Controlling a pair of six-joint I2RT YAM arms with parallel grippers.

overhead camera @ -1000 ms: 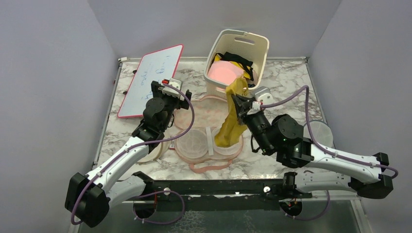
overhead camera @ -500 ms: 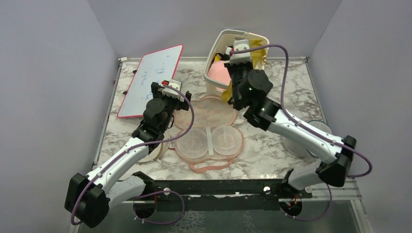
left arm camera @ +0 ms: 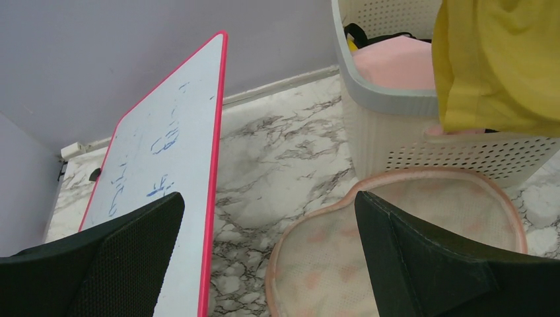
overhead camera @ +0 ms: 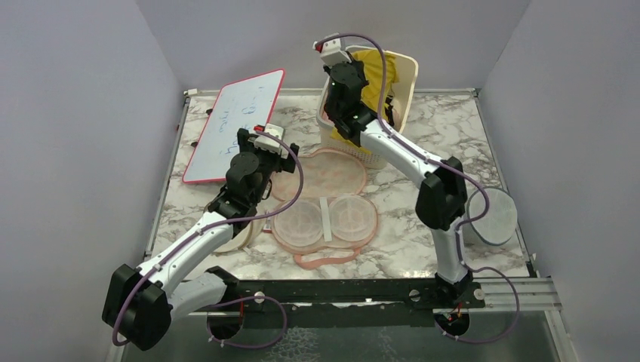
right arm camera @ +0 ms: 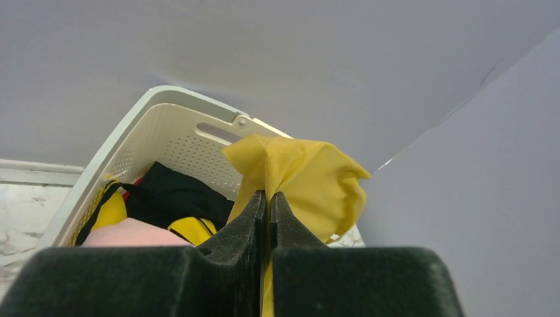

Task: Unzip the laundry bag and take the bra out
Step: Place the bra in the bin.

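Observation:
The laundry bag [overhead camera: 324, 197] lies unzipped and spread flat mid-table, its beige carrot-print flap [left arm camera: 396, 251] toward the basket. The mustard-yellow bra [overhead camera: 372, 69] is out of the bag. My right gripper [overhead camera: 352, 69] is shut on the bra [right arm camera: 310, 175], its jaws [right arm camera: 267, 195] pinching the fabric, and holds it high over the cream basket. Part of the bra [left arm camera: 495, 66] hangs down over the basket's front rim. My left gripper [overhead camera: 263, 162] is open and empty, well above the bag's far-left edge [left arm camera: 269, 198].
The cream slotted basket [overhead camera: 404, 75] stands at the back and holds a pink garment [left arm camera: 396, 59] and a black garment [right arm camera: 173, 195]. A red-framed whiteboard [overhead camera: 234, 124] lies at the back left. A white round mesh cylinder [overhead camera: 492, 215] sits at the right.
My right arm carried the bra back and slightly down over the basket. The left arm has not moved.

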